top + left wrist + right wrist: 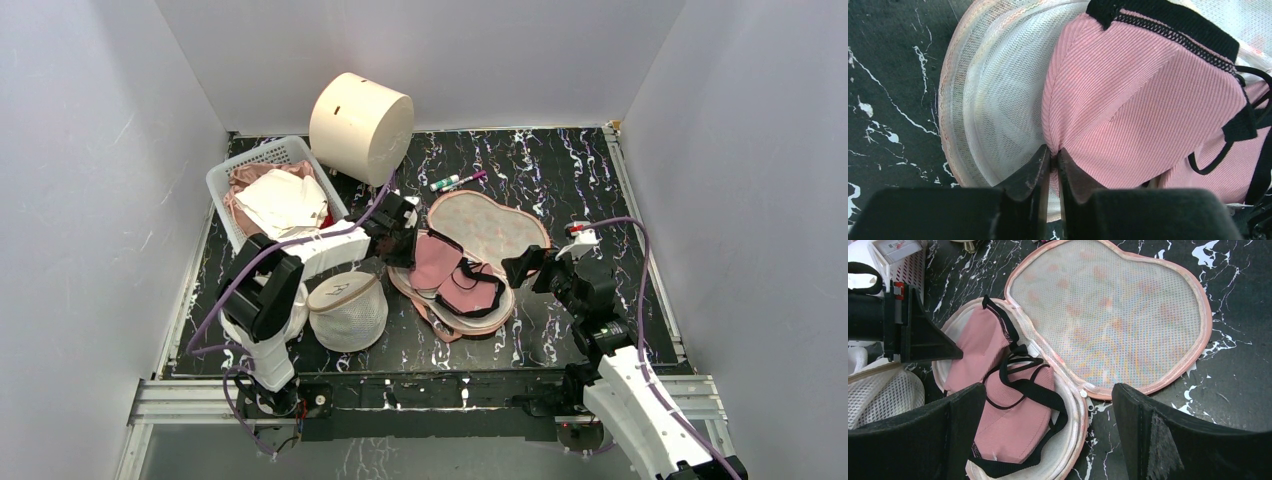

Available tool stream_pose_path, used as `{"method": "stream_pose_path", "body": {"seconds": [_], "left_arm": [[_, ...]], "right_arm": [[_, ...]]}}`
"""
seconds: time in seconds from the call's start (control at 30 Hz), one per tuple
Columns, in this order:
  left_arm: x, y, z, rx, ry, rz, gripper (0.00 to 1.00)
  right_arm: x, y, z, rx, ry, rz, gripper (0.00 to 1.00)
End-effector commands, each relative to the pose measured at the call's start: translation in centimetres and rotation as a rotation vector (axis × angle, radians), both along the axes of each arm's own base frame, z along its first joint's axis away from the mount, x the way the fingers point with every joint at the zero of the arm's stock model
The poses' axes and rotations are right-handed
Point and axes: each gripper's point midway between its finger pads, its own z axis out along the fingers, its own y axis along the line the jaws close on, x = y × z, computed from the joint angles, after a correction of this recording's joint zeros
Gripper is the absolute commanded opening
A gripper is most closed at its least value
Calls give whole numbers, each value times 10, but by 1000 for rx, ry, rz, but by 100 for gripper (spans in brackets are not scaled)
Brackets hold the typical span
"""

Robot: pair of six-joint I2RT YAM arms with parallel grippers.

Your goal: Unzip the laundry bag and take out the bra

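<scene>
Left gripper, at the frame's bottom, pinches the bra by its cup edge inside the open laundry bag, mid-frame; a slow, straight lift should avoid snagging. Right gripper hangs spread.

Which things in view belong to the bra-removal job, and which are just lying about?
Job in hand:
- laundry bag, unzipped, lid flipped open
- bra, lying in the bag
- left hand, pinched on a cup's edge
- right hand, open beside the bag

Lying about:
- white mesh dome bag
- white basket holding clothes
- cream cylindrical box
- markers
</scene>
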Motion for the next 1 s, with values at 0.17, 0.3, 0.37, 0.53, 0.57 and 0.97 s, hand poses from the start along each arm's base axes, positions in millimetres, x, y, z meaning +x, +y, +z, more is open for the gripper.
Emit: {"method": "stream_pose_path", "body": {"seconds": [0.17,0.3,0.37,0.53,0.57,0.97], "left_arm": [[16,-4,111,-61,-203,-103,0],[13,6,159,-54,-315,-160,0],[10,13,184,-56,-378,-179,0],[16,59,239,108,-543,-126,0],[18,73,262,145,-604,-86,0],[12,140,419,220,-936,142,0]], "right_arm": [[5,2,17,19,-60,2,98],[6,1,17,19,-60,-1,98],[6,2,15,17,-55,1,98],[6,4,14,18,-48,12,98],[6,3,14,17,-49,10,98],[7,7,8,17,-24,27,98]]}}
